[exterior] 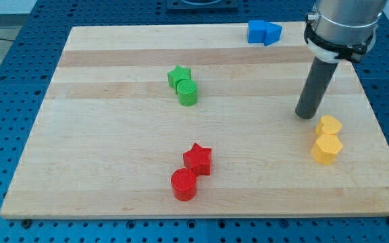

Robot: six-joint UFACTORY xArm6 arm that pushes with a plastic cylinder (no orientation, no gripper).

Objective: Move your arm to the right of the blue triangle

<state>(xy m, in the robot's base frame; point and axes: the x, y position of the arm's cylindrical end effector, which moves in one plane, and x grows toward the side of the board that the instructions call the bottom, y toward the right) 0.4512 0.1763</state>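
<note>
Eight small blocks sit in four pairs on the wooden desk (pixel 113 169), and the arm carries no end effector that could be apart, together or clamped on anything: it ends in a plain dark rod, so that state does not apply. Largest in view after the desk is the arm itself, coming down from the view's top right, with my tip (pixel 306 116) resting on the wood at the view's right, just above and to the left of the yellow heart (pixel 329 125), which touches the yellow hexagon (pixel 327 149) below it. The blue triangle (pixel 272 33) lies at the view's top edge of the desk, touching a blue cube (pixel 256 32) on its left, well above my tip. The goal spot, to the right of the triangle, is a narrow strip near the desk's top right corner. In my judgement the main risk is arriving too far left and nudging the triangle into the cube, or shoving it off the top edge, since it sits so close to the rim. A careless start downward or rightward could also clip the yellow heart. The green star (pixel 178 75), green cylinder (pixel 188 93), red star (pixel 198 159) and red cylinder (pixel 184 185) lie well apart from any likely path.
</note>
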